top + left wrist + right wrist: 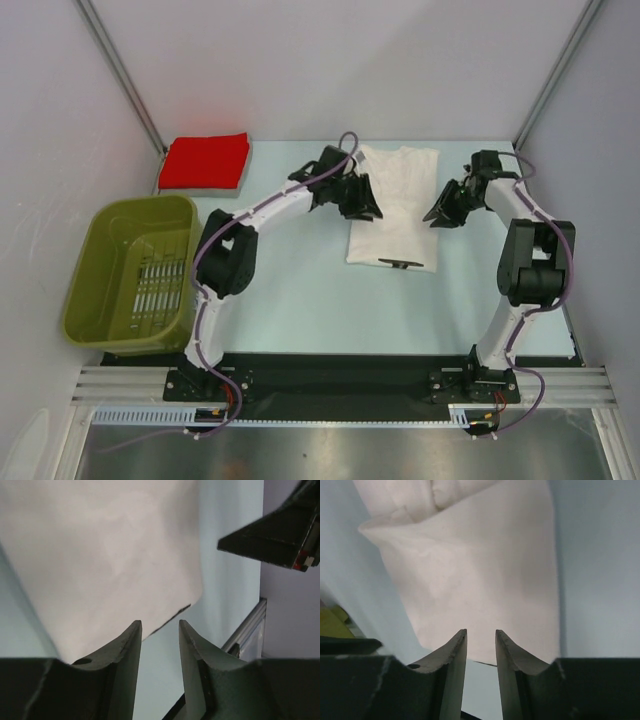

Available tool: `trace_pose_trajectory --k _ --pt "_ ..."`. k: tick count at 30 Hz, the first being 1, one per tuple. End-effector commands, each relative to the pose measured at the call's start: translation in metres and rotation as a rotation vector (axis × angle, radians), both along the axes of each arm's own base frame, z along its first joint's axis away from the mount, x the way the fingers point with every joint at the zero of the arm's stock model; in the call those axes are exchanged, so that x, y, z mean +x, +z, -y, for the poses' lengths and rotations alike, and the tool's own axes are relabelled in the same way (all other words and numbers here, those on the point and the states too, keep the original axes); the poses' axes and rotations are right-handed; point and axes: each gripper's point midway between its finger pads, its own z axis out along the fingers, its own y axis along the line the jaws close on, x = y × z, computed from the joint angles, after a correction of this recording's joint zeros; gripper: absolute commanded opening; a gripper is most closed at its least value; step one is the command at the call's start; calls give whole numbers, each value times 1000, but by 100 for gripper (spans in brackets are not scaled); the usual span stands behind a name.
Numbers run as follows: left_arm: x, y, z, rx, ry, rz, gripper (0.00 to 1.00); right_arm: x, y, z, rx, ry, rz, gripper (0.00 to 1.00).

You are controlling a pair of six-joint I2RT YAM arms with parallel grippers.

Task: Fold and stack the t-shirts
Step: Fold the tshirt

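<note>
The white t-shirt (393, 210) lies flat on the table as a long narrow fold, with a sliver of black print (400, 263) showing at its near edge. My left gripper (362, 200) hovers at the shirt's left edge and my right gripper (440, 212) at its right edge. Both are open with nothing between the fingers. The left wrist view shows the white t-shirt (110, 555) beyond the left gripper (160, 625). In the right wrist view, the white t-shirt (480, 580) lies beyond the right gripper (481, 632). The red t-shirt (205, 160) sits folded at the back left.
An olive-green basket (95, 290) stands at the left edge of the table. The red shirt rests on a grey flat layer (225, 188). White walls with metal corner posts (125, 80) close the back and sides.
</note>
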Motion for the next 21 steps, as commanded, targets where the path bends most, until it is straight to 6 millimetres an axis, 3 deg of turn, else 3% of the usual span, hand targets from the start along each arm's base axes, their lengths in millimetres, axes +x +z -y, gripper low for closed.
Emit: trace_pose_trajectory --k 1,2,4,6,7,8,9,10,11,12,14,19,21 --pt "-27 -9 25 -93 -117 -35 41 17 -1 -25 77 19 120 34" --pt "-26 -22 30 -100 -115 -60 41 20 -5 -28 86 20 125 34" --pt "-16 -21 40 -126 -125 -37 41 30 -17 -29 105 12 119 33" --pt "-11 -44 44 -110 -127 -69 41 42 -24 -25 118 2 119 33" --pt "-5 -39 46 -111 -122 -59 41 54 -30 -21 114 5 120 33" --pt "-4 -44 41 -87 -119 -63 41 62 -30 -17 107 10 126 33" --pt "-2 -33 38 -79 -116 -36 41 69 -30 -11 91 13 127 33" --pt "-5 -33 33 -58 -114 -28 43 81 -18 -5 70 27 141 33" --pt "-6 -30 26 -26 -119 4 45 84 -26 2 60 20 113 33" --pt "-10 -11 20 -25 -122 39 47 87 -23 7 43 13 111 34" --pt "-27 -19 4 31 -139 24 54 89 -8 12 22 15 119 41" --pt "-74 -24 -30 74 -175 -16 64 54 8 10 -16 1 76 66" --pt "-85 -25 -36 67 -194 -37 70 32 8 7 -5 -2 61 69"
